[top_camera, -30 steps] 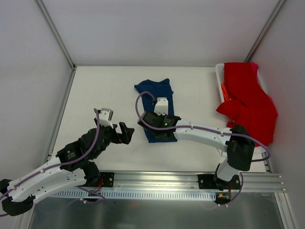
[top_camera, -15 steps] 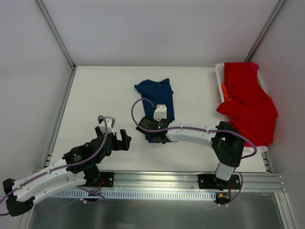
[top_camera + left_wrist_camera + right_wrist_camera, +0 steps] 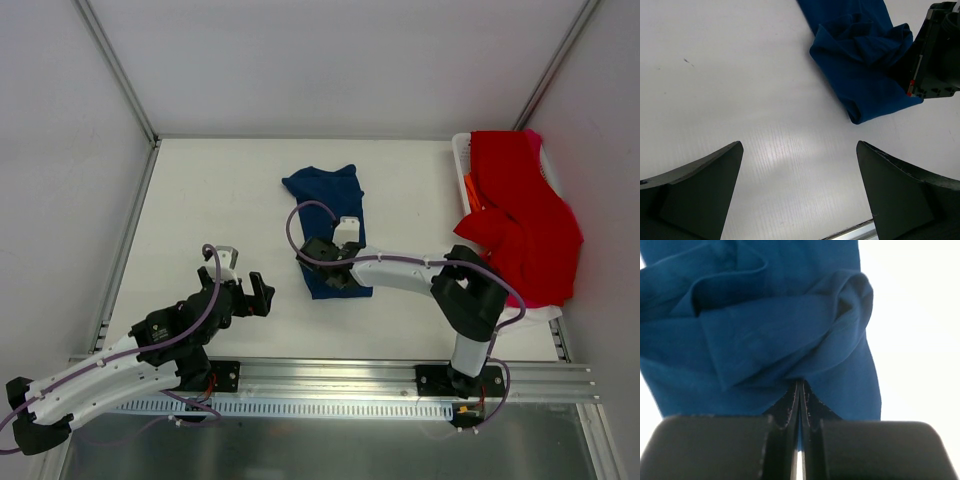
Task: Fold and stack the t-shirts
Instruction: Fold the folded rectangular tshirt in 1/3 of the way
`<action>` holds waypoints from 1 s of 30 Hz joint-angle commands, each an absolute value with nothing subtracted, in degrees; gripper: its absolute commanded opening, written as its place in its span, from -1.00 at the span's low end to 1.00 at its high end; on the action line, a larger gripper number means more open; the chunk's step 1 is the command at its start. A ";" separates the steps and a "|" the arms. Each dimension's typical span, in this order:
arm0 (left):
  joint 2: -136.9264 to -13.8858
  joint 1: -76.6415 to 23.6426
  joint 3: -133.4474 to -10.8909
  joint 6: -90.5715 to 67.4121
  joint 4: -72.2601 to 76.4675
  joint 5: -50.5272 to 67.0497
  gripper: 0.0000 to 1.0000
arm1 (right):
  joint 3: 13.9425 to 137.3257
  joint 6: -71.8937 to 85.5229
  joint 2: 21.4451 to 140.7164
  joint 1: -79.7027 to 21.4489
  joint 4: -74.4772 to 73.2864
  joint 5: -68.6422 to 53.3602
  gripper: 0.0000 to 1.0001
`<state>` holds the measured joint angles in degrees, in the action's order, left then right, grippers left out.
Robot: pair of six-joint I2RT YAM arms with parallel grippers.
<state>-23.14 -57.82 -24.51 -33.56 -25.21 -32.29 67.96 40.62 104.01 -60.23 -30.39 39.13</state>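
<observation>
Now | right claw (image 3: 799, 385) pinched closed on navy t-shirt (image 3: 765, 330) at its near fold | cloth soft, light, bunches easily | better hold, I judge: near hem corners

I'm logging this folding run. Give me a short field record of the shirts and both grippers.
blue shirt: bunched on the table, centre
red shirt: draped over the basket, at the table's right edge
left gripper: open, over bare table, left of the blue shirt
right gripper: shut, apparently pinching the blue shirt's near end
</observation>
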 commanded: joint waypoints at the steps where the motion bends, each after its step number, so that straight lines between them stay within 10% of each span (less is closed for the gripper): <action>1: -23.12 -58.18 -24.35 -33.93 -23.82 -34.10 0.98 | 67.50 39.11 104.50 -58.81 -28.39 38.58 -0.99; 30: -22.68 -58.18 -23.64 -33.75 -23.12 -33.05 0.98 | 92.01 23.04 117.85 -44.21 -25.66 33.13 -0.99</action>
<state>-23.11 -57.82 -24.23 -33.56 -24.93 -33.17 87.20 26.22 116.01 -45.89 -26.02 33.43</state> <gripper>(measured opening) 0.990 0.009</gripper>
